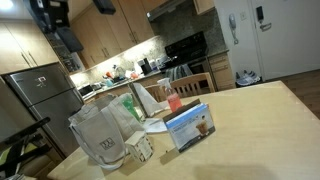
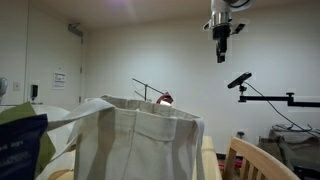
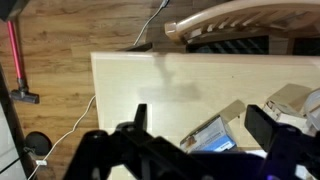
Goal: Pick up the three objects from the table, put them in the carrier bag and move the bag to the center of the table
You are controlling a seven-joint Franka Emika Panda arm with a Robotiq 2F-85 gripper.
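Note:
The whitish carrier bag (image 1: 100,140) stands upright on the table (image 1: 262,118) and fills the foreground in an exterior view (image 2: 140,140). To its right stands a light-blue carton (image 1: 190,126) picturing a drink. A small pale boxy item (image 1: 140,150) sits between them. My gripper (image 2: 222,45) hangs high above the table, open and holding nothing. In the wrist view the gripper (image 3: 201,112) has its dark fingers (image 3: 140,110) spread wide, with the carton (image 3: 212,138) far below between them. A whitish thing shows at the right edge, partly cut off.
A pink-red bottle (image 1: 173,100) (image 2: 165,98) stands behind the carton, its top showing over it. A wooden chair (image 3: 230,20) stands at the table's far side. Kitchen counters, a stove and a fridge (image 1: 45,95) lie beyond. A red-handled tool (image 3: 14,50) lies on the floor.

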